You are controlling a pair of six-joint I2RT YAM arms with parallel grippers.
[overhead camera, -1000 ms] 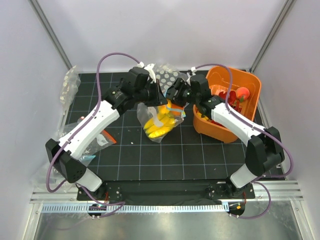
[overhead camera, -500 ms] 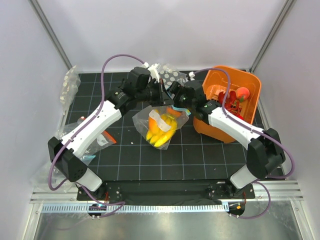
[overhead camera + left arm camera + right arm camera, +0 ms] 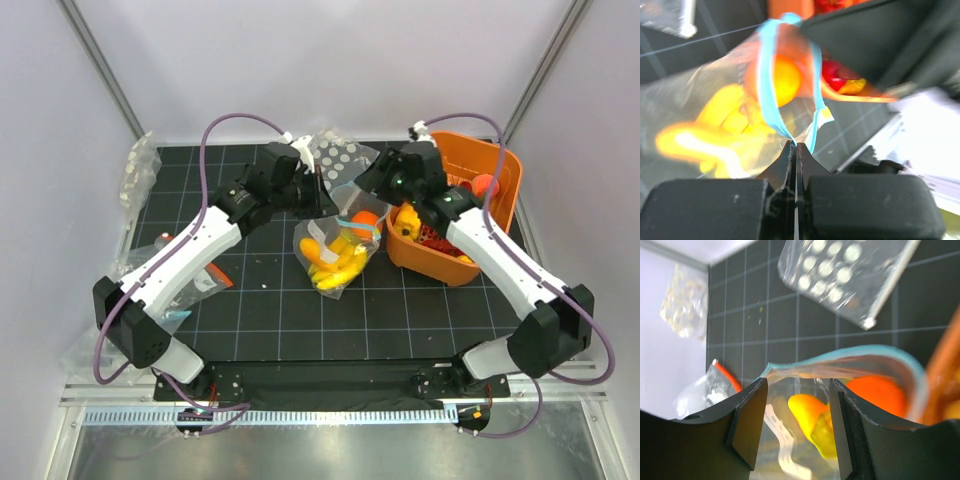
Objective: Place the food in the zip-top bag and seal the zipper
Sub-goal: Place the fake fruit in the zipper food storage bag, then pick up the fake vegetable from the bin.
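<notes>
Teal zipper (image 3: 762, 75) stands looped open in the left wrist view. The left end effector (image 3: 795, 147) has its fingers pressed together on the near end of that strip, pinching the rim of the clear zip-top bag (image 3: 338, 250). The bag hangs from this grip, its body resting on the black gridded desk (image 3: 250, 300) below and just ahead of the fingertips. Inside it, the yellow banana bunch (image 3: 335, 266) lies toward the bottom and the small round orange (image 3: 366, 217) sits up near the mouth, just behind the strip. The right end effector (image 3: 797, 385) faces the bag's mouth from the opposite side with its fingers (image 3: 747, 425) spread. The curved zipper edge runs just past their tips and clear plastic shows between them, though whether they touch it cannot be told. Beside the right end effector, on its outer side, stands an orange bin (image 3: 440, 262) with a yellow-orange piece (image 3: 405, 220) and red items in it. Beyond both end effectors lies a clear bag with white dots (image 3: 340, 155), flat on the desk.
</notes>
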